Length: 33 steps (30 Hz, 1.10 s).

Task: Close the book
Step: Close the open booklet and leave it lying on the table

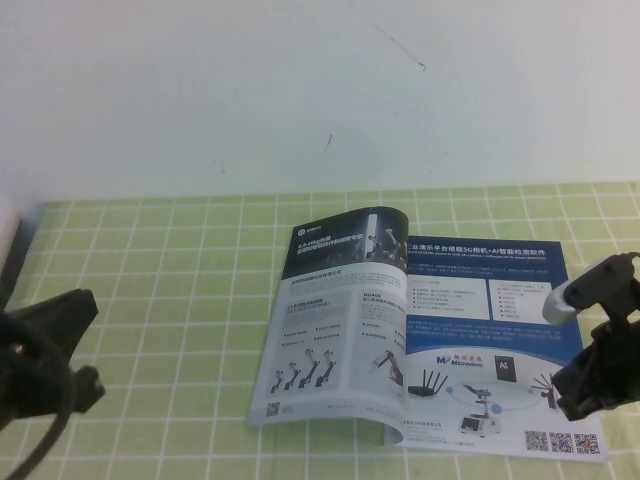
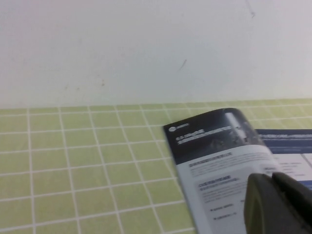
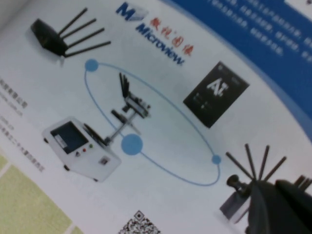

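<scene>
**Left gripper.** The left gripper (image 1: 90, 350) hung low over the green checked tablecloth (image 1: 170, 260) at the near left of the table. Its two fingers (image 1: 60, 310) were together, with no cloth showing between them. They held nothing.

**Book, as placed from the left gripper.** The book (image 1: 420, 340) lay open on the cloth to the right of the left gripper. It was well apart from the gripper and somewhat farther from the robot. The left page (image 1: 335, 340) was the part nearest this gripper. It did not lie flat: it arched up from the spine, and its near edge curled clear of the sheet beneath. In the left wrist view this page appeared ahead of the gripper, with its dark header band at the far end. The white wall (image 1: 250, 90) rose behind the table.

**Right gripper.** The right gripper (image 1: 585, 385) was positioned at the near outer part of the right page (image 1: 490, 320), close to that page's right edge. Whether it was spread or pressed together could not be determined. Whether it touched the paper could not be determined either.

**Book, as placed from the right gripper.** The right page lay flat and ran leftward from the right gripper to the spine. The right wrist view showed this page close beneath the gripper, with:
- a printed diagram containing a blue oval;
- a black box;
- a code square (image 3: 139, 224);
- a strip of green cloth past the page's edge.
</scene>
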{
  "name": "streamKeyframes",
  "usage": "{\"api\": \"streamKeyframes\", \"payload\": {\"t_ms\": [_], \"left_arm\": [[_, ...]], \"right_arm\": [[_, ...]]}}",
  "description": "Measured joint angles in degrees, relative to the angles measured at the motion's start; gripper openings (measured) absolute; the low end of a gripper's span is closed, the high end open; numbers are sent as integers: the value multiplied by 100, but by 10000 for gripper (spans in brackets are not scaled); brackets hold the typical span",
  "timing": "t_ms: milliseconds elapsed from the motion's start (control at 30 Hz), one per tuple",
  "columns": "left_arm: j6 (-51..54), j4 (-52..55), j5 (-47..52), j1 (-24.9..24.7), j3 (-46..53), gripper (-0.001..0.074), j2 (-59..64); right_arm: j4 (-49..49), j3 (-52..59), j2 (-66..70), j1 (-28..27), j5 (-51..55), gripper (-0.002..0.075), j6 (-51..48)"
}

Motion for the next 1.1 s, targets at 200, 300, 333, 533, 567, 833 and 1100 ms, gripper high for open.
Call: {"api": "streamKeyframes", "payload": {"t_ms": [200,300,333,533,567,833,1100], "left_arm": [[322,-231,-727,-841,-755,-4,1457],[197,-272,-727,-1239,-1162,-4,2197],[153,-272,-727,-1351,-1305,-4,2461],[-89,383,-1547,-1709,-1904,-4,3495],[-65,432,-1746,-1733,-1942,-4,3568],[1385,-371,-3778,-1748,-2055,-4,3756],[1383,-454,-2095,-1709,-2045,-4,3796]], "right_arm": [[0,-22,381,2,-92,-3,-15],[0,-59,407,2,-114,-3,-15],[0,-59,407,2,-123,-3,-4],[0,-59,407,2,-123,-3,7],[0,-59,407,2,-123,-3,7],[0,-59,407,2,-123,-3,7],[0,-59,407,2,-123,-3,7]]}}
